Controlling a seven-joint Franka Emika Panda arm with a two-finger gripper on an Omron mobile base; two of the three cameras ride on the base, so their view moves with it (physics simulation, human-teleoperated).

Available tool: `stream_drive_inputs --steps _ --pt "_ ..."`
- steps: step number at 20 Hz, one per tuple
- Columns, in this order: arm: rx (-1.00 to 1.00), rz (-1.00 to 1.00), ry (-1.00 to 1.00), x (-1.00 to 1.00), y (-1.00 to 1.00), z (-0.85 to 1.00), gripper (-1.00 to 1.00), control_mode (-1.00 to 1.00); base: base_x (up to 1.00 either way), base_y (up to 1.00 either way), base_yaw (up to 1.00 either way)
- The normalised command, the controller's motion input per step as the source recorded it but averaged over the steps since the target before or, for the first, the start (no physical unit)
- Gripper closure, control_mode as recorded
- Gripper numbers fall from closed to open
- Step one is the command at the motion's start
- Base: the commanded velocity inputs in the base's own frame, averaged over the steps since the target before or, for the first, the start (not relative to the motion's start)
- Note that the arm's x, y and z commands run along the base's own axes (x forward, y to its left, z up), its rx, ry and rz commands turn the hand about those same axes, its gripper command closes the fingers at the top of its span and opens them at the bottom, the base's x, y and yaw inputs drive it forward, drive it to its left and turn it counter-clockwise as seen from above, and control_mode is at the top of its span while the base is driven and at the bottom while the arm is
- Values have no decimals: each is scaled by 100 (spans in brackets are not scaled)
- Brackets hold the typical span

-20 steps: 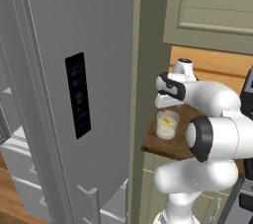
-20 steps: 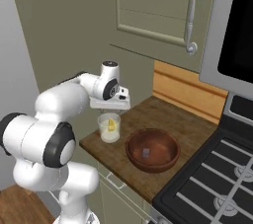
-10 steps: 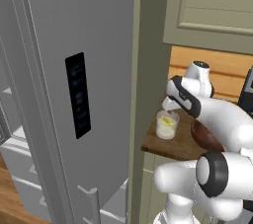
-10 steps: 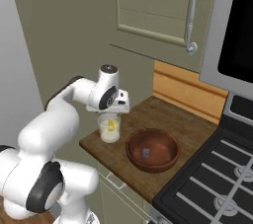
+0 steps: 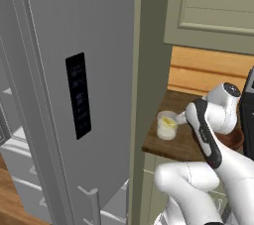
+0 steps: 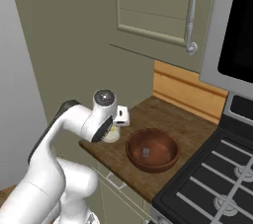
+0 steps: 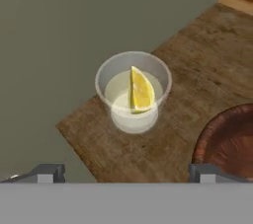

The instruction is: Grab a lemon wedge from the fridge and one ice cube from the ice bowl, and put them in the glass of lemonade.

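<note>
One lemon wedge (image 7: 140, 90) sat in the single glass of lemonade (image 7: 133, 91); one ice bowl (image 7: 228, 141) lay at four o'clock. The gripper (image 7: 126, 172) hung wide open, empty.

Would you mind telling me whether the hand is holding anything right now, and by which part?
Nothing is held. The hand is open and empty, and the lemon wedge sits in the glass of lemonade.
</note>
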Motion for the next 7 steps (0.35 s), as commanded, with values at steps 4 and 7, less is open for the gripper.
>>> stream_drive_inputs --steps 4,7 --pt "-5 -1 0 -48 5 100 -100 -100 0 0 0" --pt "6 0 -5 -59 -1 31 -100 -100 0 0 0"
